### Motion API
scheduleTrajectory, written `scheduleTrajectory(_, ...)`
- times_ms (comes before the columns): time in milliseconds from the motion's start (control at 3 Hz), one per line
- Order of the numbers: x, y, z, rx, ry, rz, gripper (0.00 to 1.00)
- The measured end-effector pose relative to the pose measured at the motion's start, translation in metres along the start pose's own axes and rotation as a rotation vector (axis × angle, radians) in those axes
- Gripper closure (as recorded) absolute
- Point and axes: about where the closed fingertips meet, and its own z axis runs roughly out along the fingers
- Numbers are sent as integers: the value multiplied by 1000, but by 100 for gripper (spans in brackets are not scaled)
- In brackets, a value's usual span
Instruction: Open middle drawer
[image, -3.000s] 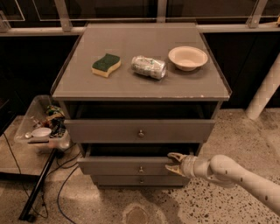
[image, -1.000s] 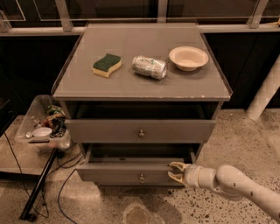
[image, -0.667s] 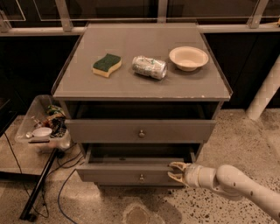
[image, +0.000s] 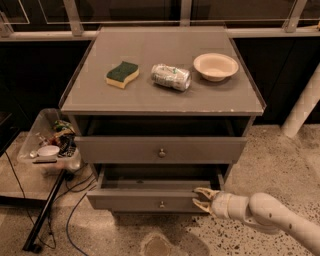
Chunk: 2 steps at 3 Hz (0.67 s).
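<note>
Reaching low, pincer (image: 200, 200) seemingly clamped on right end of middle drawer (image: 140, 200), pulled out.

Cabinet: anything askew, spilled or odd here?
The can lies on its side on the cabinet top, between the sponge and the bowl; no spill shows. The top drawer sits slightly ajar above the pulled-out middle drawer. The gripper is at that drawer's right front end.
</note>
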Motion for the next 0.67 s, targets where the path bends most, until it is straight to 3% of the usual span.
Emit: scheduleTrajectory(667, -6, 0, -3, 7, -1, -14, 100)
